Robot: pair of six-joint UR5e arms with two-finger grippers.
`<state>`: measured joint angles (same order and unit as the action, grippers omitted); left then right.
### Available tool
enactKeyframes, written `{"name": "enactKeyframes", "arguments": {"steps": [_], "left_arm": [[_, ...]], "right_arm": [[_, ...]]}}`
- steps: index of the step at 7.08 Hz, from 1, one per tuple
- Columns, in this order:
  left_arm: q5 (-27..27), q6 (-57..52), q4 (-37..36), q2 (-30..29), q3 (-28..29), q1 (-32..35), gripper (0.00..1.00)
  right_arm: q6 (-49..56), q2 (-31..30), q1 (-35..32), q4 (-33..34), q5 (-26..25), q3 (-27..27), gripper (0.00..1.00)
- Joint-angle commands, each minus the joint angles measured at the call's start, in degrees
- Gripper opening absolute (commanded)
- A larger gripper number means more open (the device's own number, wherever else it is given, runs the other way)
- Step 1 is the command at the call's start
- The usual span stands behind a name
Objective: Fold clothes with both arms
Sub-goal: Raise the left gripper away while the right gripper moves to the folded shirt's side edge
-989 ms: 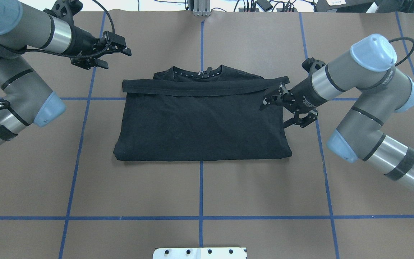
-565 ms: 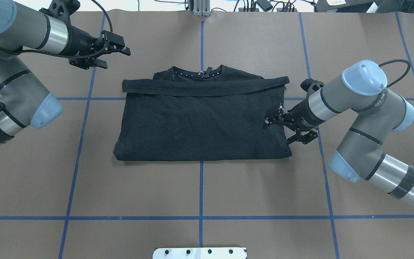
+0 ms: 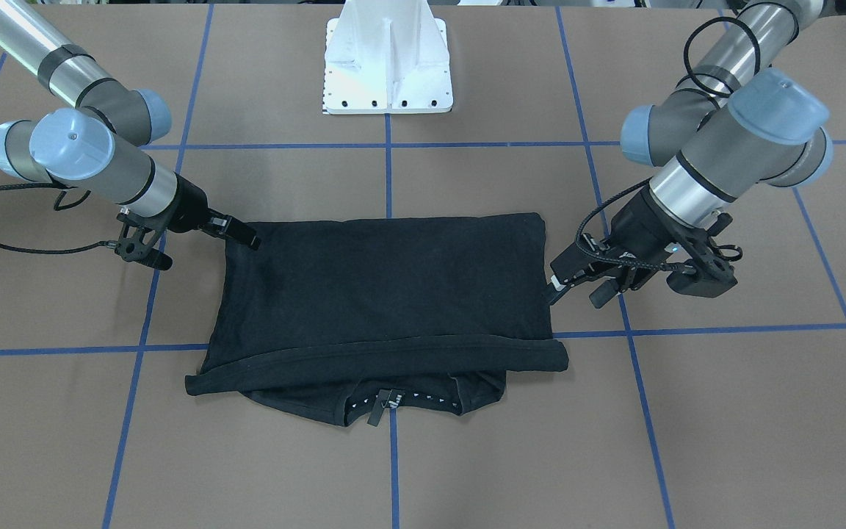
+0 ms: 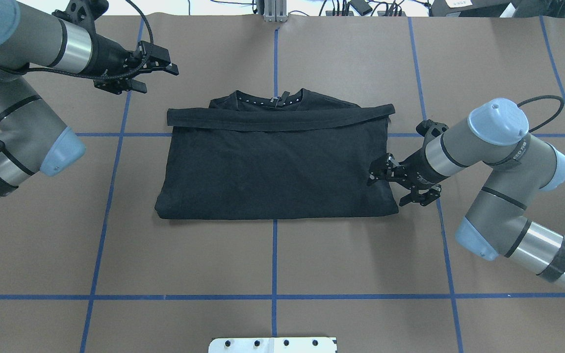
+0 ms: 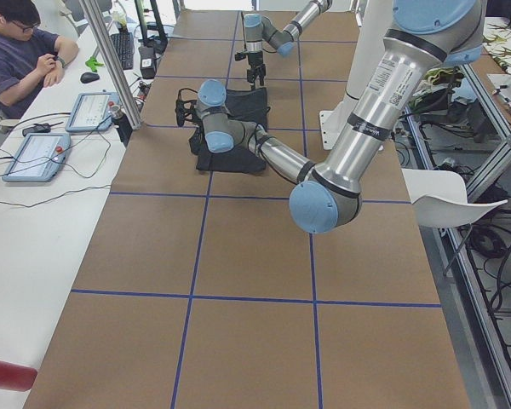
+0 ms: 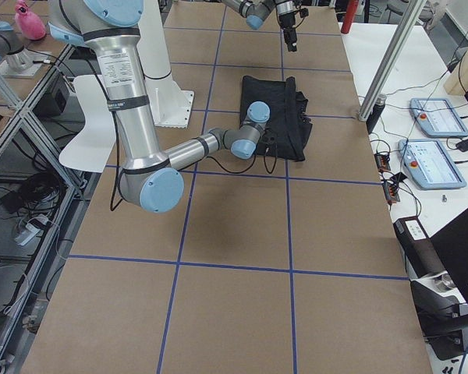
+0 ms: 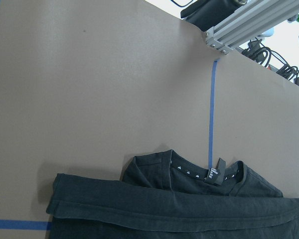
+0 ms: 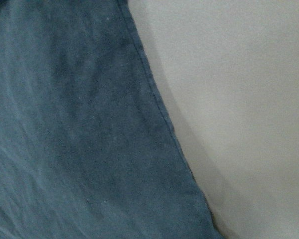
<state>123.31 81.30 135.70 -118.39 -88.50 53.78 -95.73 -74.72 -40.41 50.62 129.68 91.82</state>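
At the bench's middle lies the folded shirt (image 4: pixel 272 171), collar toward the far edge. Right gripper (image 4: pixel 393 186), jaws wide apart, straddles its right edge, one finger over the cloth. Left gripper (image 4: pixel 152 77) hangs parted and empty, toward the far left corner.

Black T-shirt (image 7: pixel 189 211) flat on brown surface (image 7: pixel 89 89) at frame bottom, hemmed edge folded across below collar, neck label (image 7: pixel 215 174) at lower end of blue tape line (image 7: pixel 211 109) running up to aluminium profile (image 7: pixel 244 22).
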Motion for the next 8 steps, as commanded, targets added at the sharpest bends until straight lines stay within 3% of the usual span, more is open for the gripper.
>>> {"name": "enactKeyframes", "arguments": {"steps": [1, 2, 3, 4, 5, 8], "left_arm": [[-0.09, 0.00, 0.00, 0.00, -0.01, 0.01, 0.99], [-0.17, 0.00, 0.00, 0.00, -0.01, 0.01, 0.99], [-0.26, 0.00, 0.00, 0.00, -0.01, 0.01, 0.99], [-0.26, 0.00, 0.00, 0.00, -0.10, 0.01, 0.99], [-0.35, 0.00, 0.00, 0.00, -0.10, 0.01, 0.99], [-0.35, 0.00, 0.00, 0.00, -0.01, 0.01, 0.99]], "right_arm": [[0.02, -0.34, 1.20, 0.00, -1.62, -0.15, 0.98], [-0.07, -0.34, 1.64, 0.00, -1.80, -0.15, 0.91], [-0.16, -0.60, 2.17, 0.09, -2.76, -0.24, 0.74], [-0.16, -0.60, 2.52, 0.09, -3.12, -0.24, 0.45], [-0.16, -0.60, 2.53, 0.00, -3.03, -0.15, 0.00], [-0.07, -1.39, 2.35, -0.26, 0.99, 4.13, 0.00]]}}
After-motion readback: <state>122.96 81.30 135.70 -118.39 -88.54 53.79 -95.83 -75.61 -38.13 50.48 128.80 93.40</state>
